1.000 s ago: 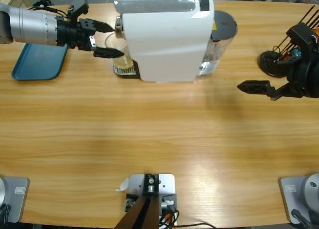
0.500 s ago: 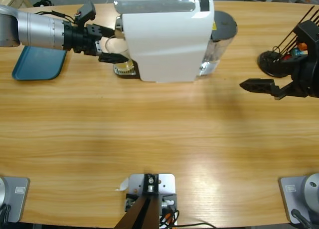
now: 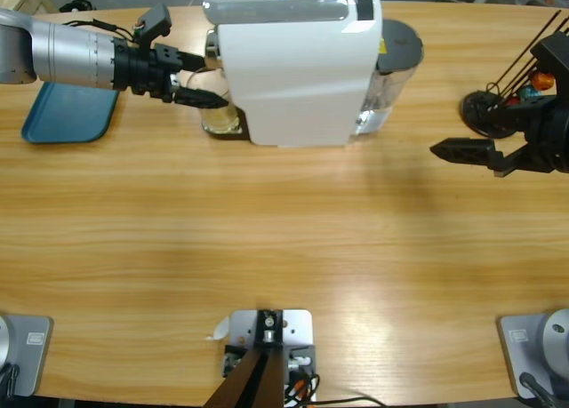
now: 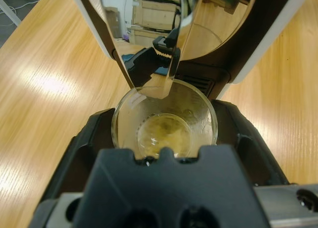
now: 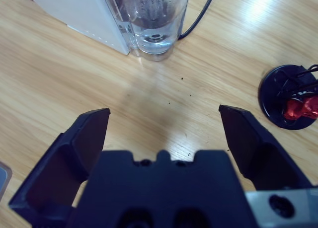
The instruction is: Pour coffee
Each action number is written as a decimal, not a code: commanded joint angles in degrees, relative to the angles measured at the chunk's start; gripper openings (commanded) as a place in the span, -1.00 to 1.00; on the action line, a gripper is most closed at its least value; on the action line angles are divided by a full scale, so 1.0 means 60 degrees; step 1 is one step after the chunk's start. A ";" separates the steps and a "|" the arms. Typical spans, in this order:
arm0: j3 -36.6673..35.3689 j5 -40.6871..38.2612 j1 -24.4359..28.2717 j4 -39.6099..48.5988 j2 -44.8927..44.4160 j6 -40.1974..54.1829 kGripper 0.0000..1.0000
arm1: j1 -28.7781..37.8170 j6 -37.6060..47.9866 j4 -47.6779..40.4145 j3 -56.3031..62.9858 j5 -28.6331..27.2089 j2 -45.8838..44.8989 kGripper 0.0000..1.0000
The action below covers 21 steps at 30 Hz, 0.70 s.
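Now, coffee inside tumbler, between left gripper jaws

Glass: from above, partly hidden by my left gripper; its rim shows between the fingers, its lower part on the near side.
Coffee: depth hard to judge through the glass.
Glass base: visible through the open top in my left wrist view.
Tank: top cut off by the edge in my right wrist view.
Capsule stand: cut by the right edge; capsules too small to count.
Tray: far part under my left arm.
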 commanded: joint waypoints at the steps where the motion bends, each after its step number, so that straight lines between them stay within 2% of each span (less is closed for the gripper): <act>1: 0.0416 0.0405 0.0271 0.0080 0.0102 -0.0047 -0.62 | -0.0148 0.0099 -0.0032 0.0310 0.0078 -0.0053 1.00; 6: 0.0947 0.0956 0.1009 0.0083 -0.1044 -0.0580 -0.63 | -0.0148 0.0088 -0.0222 0.0322 0.0181 0.0137 1.00; 12: 0.1286 0.2556 0.2679 0.0124 -0.2110 -0.2183 -0.63 | -0.0148 0.0088 -0.0302 0.0454 0.0216 0.0046 1.00; 17: 0.1459 0.4337 0.3493 0.0071 -0.2163 -0.3085 -0.62 | -0.0148 0.0088 -0.0302 0.0559 0.0283 -0.0045 1.00; 21: 0.1582 0.4768 0.4191 -0.0142 -0.1741 -0.3351 -0.62 | -0.0148 0.0088 -0.0302 0.0574 0.0412 0.0005 1.00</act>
